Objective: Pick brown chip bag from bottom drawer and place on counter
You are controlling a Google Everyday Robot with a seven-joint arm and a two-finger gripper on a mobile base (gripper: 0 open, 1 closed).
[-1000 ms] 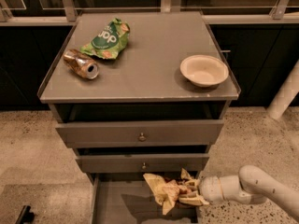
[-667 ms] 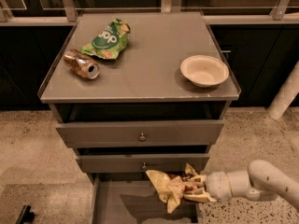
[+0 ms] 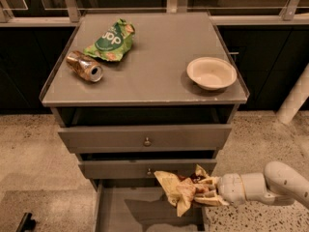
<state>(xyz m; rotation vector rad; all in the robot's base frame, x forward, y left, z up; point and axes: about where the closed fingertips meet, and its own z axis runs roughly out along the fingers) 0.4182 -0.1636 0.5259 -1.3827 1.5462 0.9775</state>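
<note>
Camera view — pincer [image 3: 206,195] clamps crinkly brown chip bag [image 3: 175,189] over drawer [image 3: 124,210].

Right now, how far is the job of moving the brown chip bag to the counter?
Done: the hand grips the brown chip bag. In progress: it holds the bag above the open bottom drawer. Left: raise it and place it on the counter.

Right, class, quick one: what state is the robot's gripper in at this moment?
Gripper: fingers closed on the brown chip bag, holding it just above the open bottom drawer.
</note>
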